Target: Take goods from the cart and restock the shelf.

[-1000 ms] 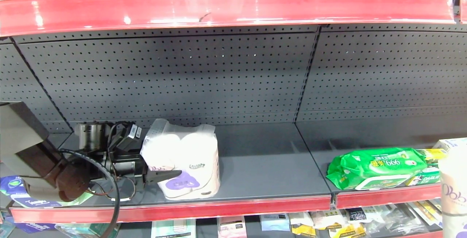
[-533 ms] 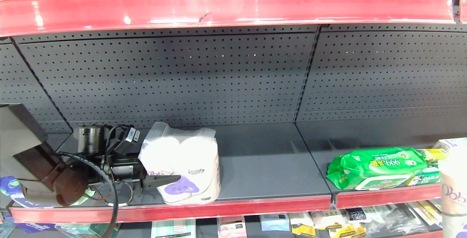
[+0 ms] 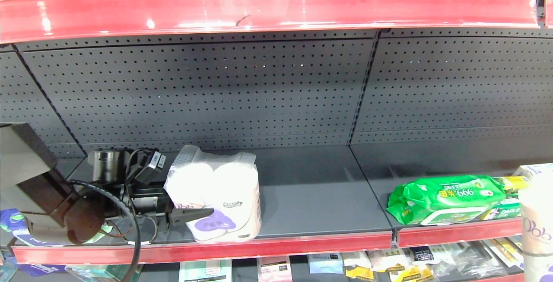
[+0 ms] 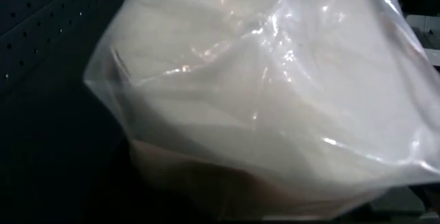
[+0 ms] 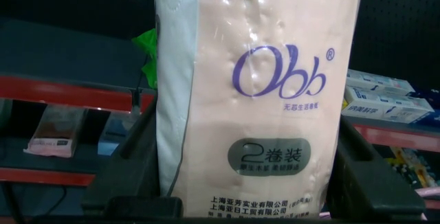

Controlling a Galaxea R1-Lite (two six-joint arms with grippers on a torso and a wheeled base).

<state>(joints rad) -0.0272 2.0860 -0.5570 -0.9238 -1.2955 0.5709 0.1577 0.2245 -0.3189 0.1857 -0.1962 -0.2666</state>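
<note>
At the front edge of the shelf [image 3: 302, 242], left gripper [image 3: 196, 202] clamps toilet rolls [image 3: 229, 187]; open room rightward. Right gripper [image 5: 251, 176] clamps a paper pack [image 5: 261, 66].

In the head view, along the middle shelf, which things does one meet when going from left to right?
The left gripper → toilet roll pack that it holds → green wipes pack → tall paper pack at the right edge.

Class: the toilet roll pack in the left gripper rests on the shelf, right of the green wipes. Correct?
No. In the head view the toilet roll pack in the left gripper rests on the shelf left of the green wipes.
</note>
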